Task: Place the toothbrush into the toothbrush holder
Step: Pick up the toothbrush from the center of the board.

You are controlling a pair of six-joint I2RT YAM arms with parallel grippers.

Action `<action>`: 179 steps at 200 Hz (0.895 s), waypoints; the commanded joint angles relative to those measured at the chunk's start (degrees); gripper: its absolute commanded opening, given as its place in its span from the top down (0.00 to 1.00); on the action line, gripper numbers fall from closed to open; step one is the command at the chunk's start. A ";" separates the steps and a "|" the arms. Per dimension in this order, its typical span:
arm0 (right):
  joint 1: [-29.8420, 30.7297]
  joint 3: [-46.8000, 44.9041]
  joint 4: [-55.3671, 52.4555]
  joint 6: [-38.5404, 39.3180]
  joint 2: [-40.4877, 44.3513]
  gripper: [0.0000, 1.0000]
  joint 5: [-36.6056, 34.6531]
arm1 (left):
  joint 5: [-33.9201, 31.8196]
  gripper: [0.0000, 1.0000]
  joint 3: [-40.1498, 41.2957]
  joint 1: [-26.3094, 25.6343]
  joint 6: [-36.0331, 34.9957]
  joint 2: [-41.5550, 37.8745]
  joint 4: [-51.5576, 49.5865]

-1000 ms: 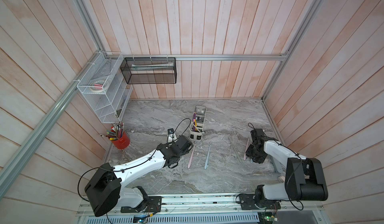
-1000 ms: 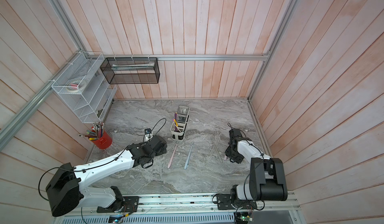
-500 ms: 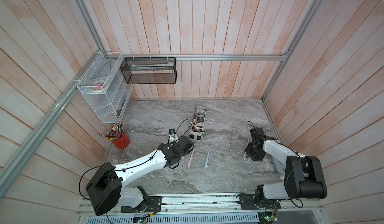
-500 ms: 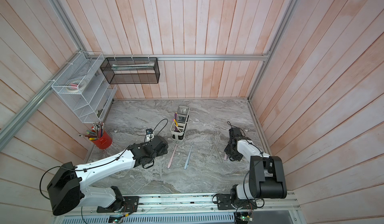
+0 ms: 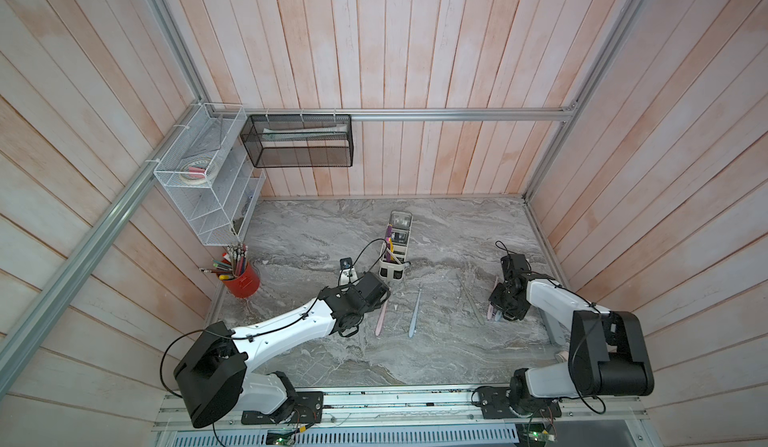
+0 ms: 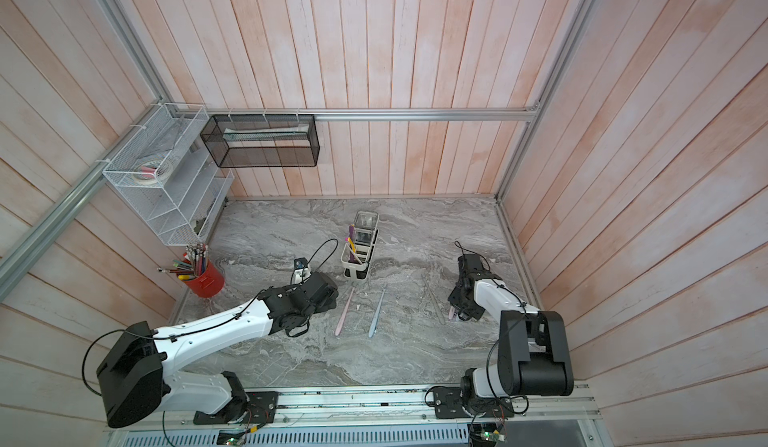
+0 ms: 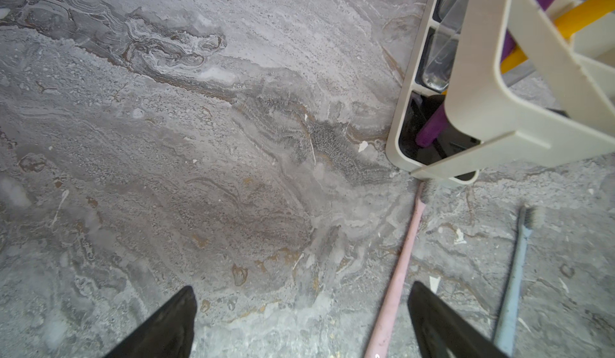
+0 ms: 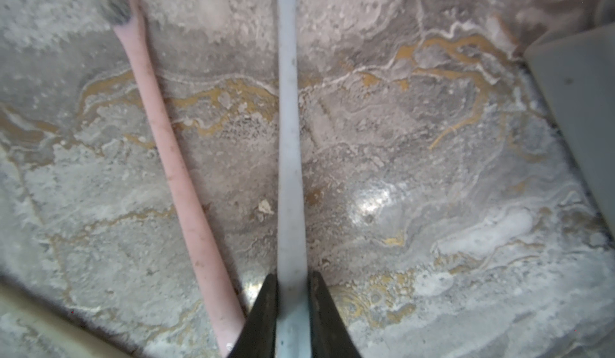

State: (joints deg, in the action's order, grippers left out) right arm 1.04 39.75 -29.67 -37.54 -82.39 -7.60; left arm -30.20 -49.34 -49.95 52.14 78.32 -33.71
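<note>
Right wrist view: my right gripper [image 8: 292,283] pinches the pale blue toothbrush [image 8: 289,140], flat on the table [image 8: 432,173].
Left gripper [image 7: 301,288]: spread wide, gripping nothing.
Toothbrush holder [image 5: 390,273]: well apart from that brush.
Remaining: lift, carry, insert.

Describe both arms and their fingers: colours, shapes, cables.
Left arm and right arm match: smooth white shells on the links, bulky black joint housings, thin black cables looping alongside. The fingers are plain black, tapering to pointed tips. No markings are visible.
</note>
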 commanded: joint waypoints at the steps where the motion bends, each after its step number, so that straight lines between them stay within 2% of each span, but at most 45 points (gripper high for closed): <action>1: -0.29 -3.43 -1.35 0.01 -2.61 0.85 0.15 | 0.75 0.00 -1.53 -0.32 0.42 0.64 -0.39; 55: -0.07 -2.94 -3.56 -1.02 2.47 0.85 1.27 | 1.10 0.00 -1.63 -0.54 0.59 0.95 0.29; 82: 0.44 -2.45 -4.74 -1.39 4.53 0.94 1.18 | 1.24 0.00 -1.63 -0.70 0.68 0.83 0.50; 179: 3.07 1.29 -8.68 -0.63 9.99 0.94 -0.24 | 1.45 0.00 -0.83 -1.20 1.91 -0.38 1.02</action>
State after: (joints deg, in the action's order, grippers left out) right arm 2.76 38.54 -35.70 -38.11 -74.67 -6.98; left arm -28.91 -49.34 -50.81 53.23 78.65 -33.56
